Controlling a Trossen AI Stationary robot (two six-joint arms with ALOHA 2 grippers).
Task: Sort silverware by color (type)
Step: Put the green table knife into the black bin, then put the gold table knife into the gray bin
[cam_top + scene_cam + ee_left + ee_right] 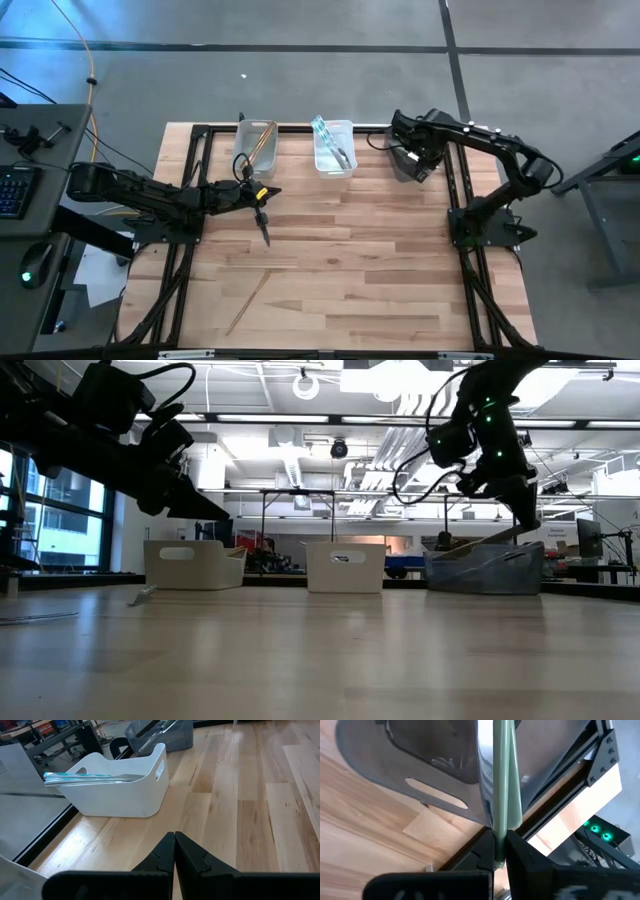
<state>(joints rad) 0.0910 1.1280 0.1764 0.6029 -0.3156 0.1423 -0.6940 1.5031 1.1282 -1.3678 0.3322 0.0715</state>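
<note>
a: which step is this?
b: right gripper (499, 851), clamped on a dark grey-green cutlery piece (506, 780), hangs over the grey plastic bin (405, 163); next, release it inside.
a: left gripper (174, 851)?
b: pressed together, empty; a gold-tan piece (248, 302) lies on the wooden table (380, 270), well in front of it.

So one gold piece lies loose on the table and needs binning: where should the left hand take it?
Mid-shaft, from straight above, with the left hand turned across its diagonal line. The gold piece lies flat and alone on the table, slim, so a top pinch across its narrow width probably holds best.
</note>
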